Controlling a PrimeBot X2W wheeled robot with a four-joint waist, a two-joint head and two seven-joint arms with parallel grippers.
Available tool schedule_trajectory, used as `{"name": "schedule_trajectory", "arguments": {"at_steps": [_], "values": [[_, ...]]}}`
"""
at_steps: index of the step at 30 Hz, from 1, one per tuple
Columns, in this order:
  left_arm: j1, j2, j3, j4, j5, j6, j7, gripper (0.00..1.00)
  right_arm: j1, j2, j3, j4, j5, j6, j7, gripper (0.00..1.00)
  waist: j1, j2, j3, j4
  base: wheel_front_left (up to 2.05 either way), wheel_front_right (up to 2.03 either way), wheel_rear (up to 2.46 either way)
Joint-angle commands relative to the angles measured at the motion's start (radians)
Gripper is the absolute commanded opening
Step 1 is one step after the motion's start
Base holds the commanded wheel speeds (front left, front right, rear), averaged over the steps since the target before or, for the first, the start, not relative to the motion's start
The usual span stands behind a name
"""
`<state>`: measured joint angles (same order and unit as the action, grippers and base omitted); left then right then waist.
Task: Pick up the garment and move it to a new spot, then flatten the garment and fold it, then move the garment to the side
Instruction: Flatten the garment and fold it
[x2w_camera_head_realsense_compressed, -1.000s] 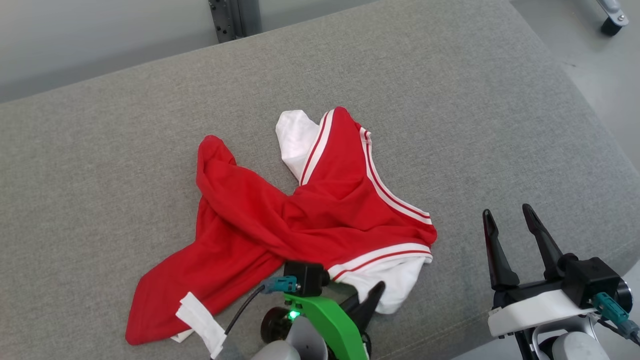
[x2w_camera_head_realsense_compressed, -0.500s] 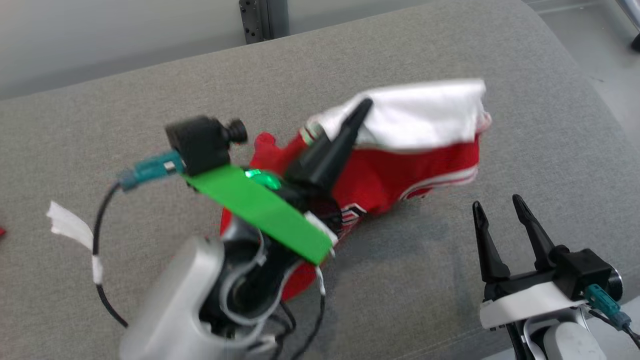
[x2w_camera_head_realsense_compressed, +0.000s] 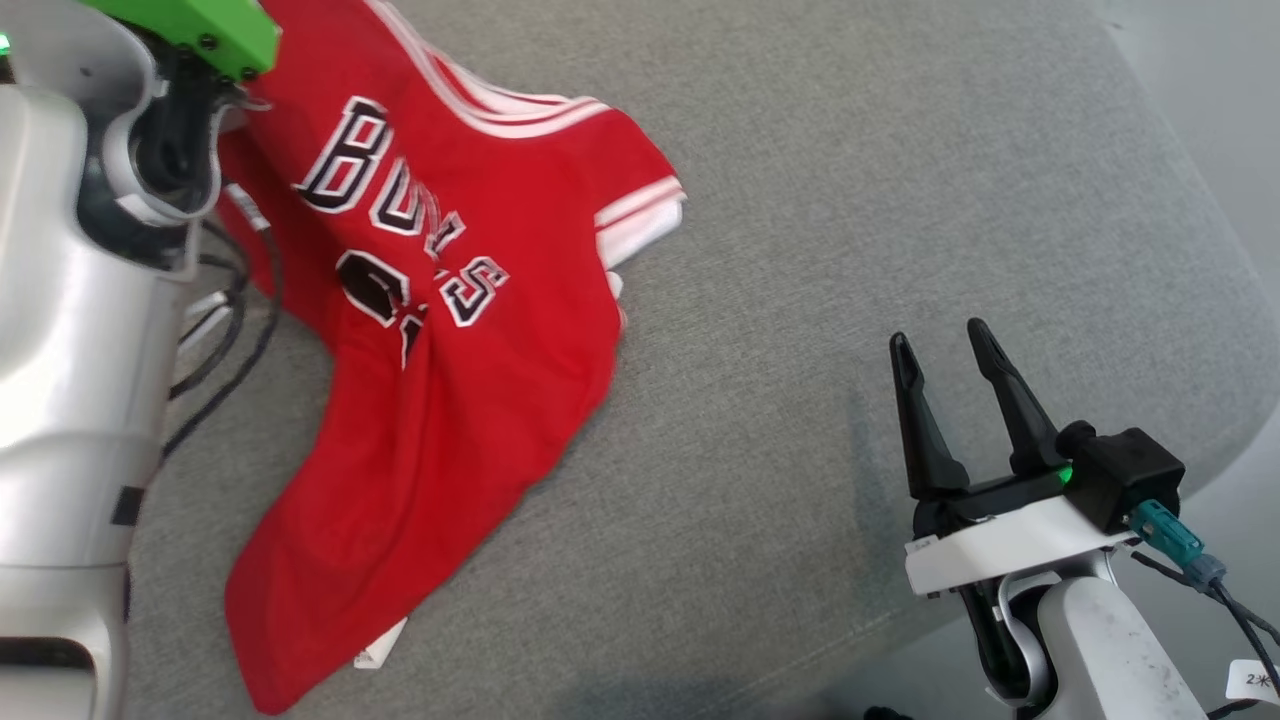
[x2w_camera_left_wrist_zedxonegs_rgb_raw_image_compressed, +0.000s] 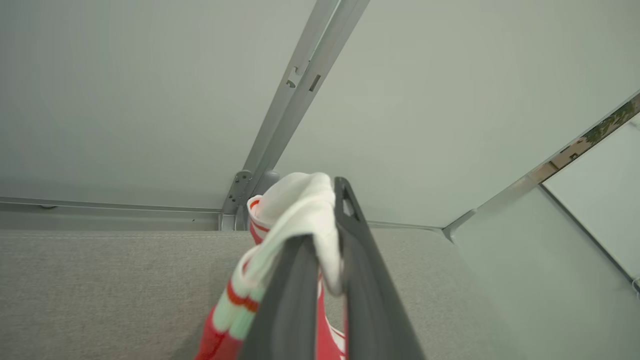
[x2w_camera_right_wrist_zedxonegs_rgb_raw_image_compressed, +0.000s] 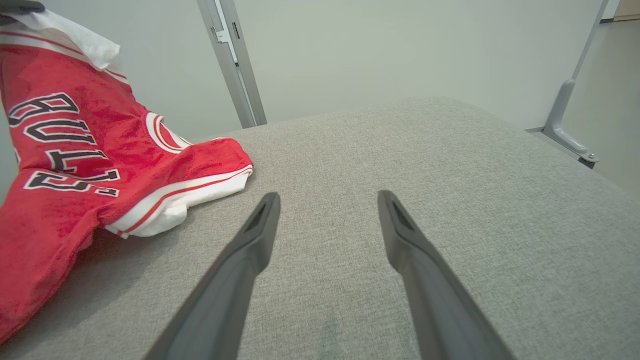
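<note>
- Left forearm (x2w_camera_head_realsense_compressed: 60, 350) is filling the left edge of the head view, with the green mount (x2w_camera_head_realsense_compressed: 190, 30) at the top corner; it is covering the garment's left edge.
- Loose cables (x2w_camera_head_realsense_compressed: 230, 330) are dangling between the forearm and the cloth.
- Left gripper (x2w_camera_left_wrist_zedxonegs_rgb_raw_image_compressed: 322, 215) is sitting raised above the surface, jaws clenched on the garment's white trim (x2w_camera_left_wrist_zedxonegs_rgb_raw_image_compressed: 300, 200); the trim is bunching over the fingertips.
- Garment (x2w_camera_head_realsense_compressed: 440, 330) is a red jersey with "BULLS" lettering. Its upper part is hanging from the grip, and its lower part and one white-trimmed sleeve are lying on the surface.
- The top of the jersey is running off the head view's upper edge. The number under the lettering is creasing into a fold and is hard to read.
- A white tag (x2w_camera_head_realsense_compressed: 380, 645) is poking out at the bottom hem.
- Grey padded surface (x2w_camera_head_realsense_compressed: 800, 250) is lying bare between the jersey and the right arm.
- Right gripper (x2w_camera_head_realsense_compressed: 938, 333) is hovering low over the surface, jaws released and holding nothing, well apart from the jersey (x2w_camera_right_wrist_zedxonegs_rgb_raw_image_compressed: 75, 150).
- Teal connector (x2w_camera_head_realsense_compressed: 1165, 530) is sticking out of the right wrist.
- Metal post (x2w_camera_right_wrist_zedxonegs_rgb_raw_image_compressed: 232, 60) is standing behind the surface against the wall, and a bracket (x2w_camera_right_wrist_zedxonegs_rgb_raw_image_compressed: 565, 125) is sitting far right.
</note>
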<state>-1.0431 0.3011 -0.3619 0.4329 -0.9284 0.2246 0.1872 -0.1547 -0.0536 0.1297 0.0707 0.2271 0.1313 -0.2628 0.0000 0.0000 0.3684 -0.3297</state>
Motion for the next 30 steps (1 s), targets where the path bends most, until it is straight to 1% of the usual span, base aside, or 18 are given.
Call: {"name": "schedule_trajectory", "arguments": {"at_steps": [1, 3, 5, 6, 7, 9, 11, 14, 15, 16, 18, 19, 21, 25, 27, 30], "values": [[-0.026, 0.034, -0.004, 0.052, 0.027, -0.005, -0.013, 0.0, -0.016, 0.003, 0.009, 0.005, 0.025, -0.001, -0.003, 1.0, 0.0, 0.0, 0.109, -0.113, 0.0, 0.0, 0.0], [-0.028, 0.049, -0.004, 0.124, 0.04, -0.008, -0.023, 0.0, -0.018, 0.003, 0.014, 0.009, 0.049, -0.001, -0.003, 1.0, 0.0, 0.0, 0.116, -0.127, 0.0, 0.0, 0.0], [-0.019, 0.049, -0.007, 0.179, 0.034, -0.021, -0.026, 0.0, -0.013, 0.003, 0.011, 0.011, 0.061, -0.001, -0.003, 1.0, 0.0, 0.0, 0.114, -0.133, 0.0, 0.0, 0.0], [-0.011, 0.047, -0.013, 0.197, 0.031, -0.031, -0.021, 0.47, -0.01, 0.003, 0.009, 0.012, 0.065, -0.001, -0.003, 1.0, 0.0, 0.0, 0.11, -0.134, 0.0, 0.0, 0.0], [0.0, 0.047, -0.024, 0.21, 0.035, -0.043, -0.01, 1.0, -0.006, 0.003, 0.006, 0.015, 0.065, -0.001, -0.003, 1.0, 0.0, 0.0, 0.103, -0.134, 0.0, 0.0, 0.0], [0.016, 0.063, -0.062, 0.216, 0.059, -0.068, 0.01, 1.0, 0.005, 0.003, -0.006, 0.019, 0.058, -0.001, -0.003, 1.0, 0.0, 0.0, 0.082, -0.128, 0.0, 0.0, 0.0], [0.032, 0.098, -0.112, 0.19, 0.106, -0.094, 0.032, 1.0, 0.013, 0.003, -0.019, 0.018, 0.046, -0.001, -0.003, 1.0, 0.0, 0.0, 0.054, -0.119, 0.0, 0.0, 0.0], [0.063, 0.157, -0.175, 0.12, 0.167, -0.112, 0.07, 1.0, 0.031, 0.003, -0.031, 0.014, 0.032, -0.001, -0.003, 1.0, 0.0, 0.0, 0.012, -0.105, 0.0, 0.0, 0.0], [0.075, 0.179, -0.191, 0.085, 0.183, -0.111, 0.081, 1.0, 0.036, 0.003, -0.033, 0.013, 0.028, -0.001, -0.003, 1.0, 0.0, 0.0, -0.001, -0.099, 0.0, 0.0, 0.0], [0.085, 0.204, -0.204, 0.047, 0.202, -0.1, 0.092, 1.0, 0.041, 0.002, -0.036, 0.011, 0.023, -0.001, -0.003, 1.0, 0.0, 0.0, -0.012, -0.093, 0.0, 0.0, 0.0], [0.104, 0.247, -0.214, -0.04, 0.237, -0.071, 0.099, 1.0, 0.051, 0.002, -0.036, 0.01, 0.016, -0.001, -0.003, 1.0, 0.0, 0.0, -0.033, -0.084, 0.0, 0.0, 0.0], [0.118, 0.25, -0.21, -0.092, 0.237, -0.053, 0.093, 1.0, 0.055, 0.002, -0.037, 0.008, 0.013, -0.001, -0.003, 1.0, 0.0, 0.0, -0.041, -0.08, 0.0, 0.0, 0.0], [0.161, 0.24, -0.233, -0.187, 0.246, -0.031, 0.109, 1.0, 0.064, 0.002, -0.041, 0.006, 0.006, -0.001, -0.003, 1.0, 0.0, 0.0, -0.052, -0.072, 0.0, 0.0, 0.0], [0.242, 0.181, -0.336, -0.352, 0.272, -0.003, 0.165, 1.0, 0.066, 0.002, -0.04, 0.0, -0.001, -0.001, -0.003, 1.0, 0.0, 0.0, -0.055, -0.063, 0.0, 0.0, 0.0], [0.273, 0.126, -0.384, -0.378, 0.268, 0.004, 0.18, 1.0, 0.059, 0.002, -0.039, -0.003, -0.002, -0.001, -0.003, 1.0, 0.0, 0.0, -0.047, -0.063, 0.0, 0.0, 0.0], [0.301, 0.046, -0.449, -0.339, 0.284, 0.014, 0.173, 1.0, 0.05, 0.002, -0.033, -0.007, -0.003, -0.001, -0.003, 1.0, 0.0, 0.0, -0.033, -0.065, 0.0, 0.0, 0.0]]}}
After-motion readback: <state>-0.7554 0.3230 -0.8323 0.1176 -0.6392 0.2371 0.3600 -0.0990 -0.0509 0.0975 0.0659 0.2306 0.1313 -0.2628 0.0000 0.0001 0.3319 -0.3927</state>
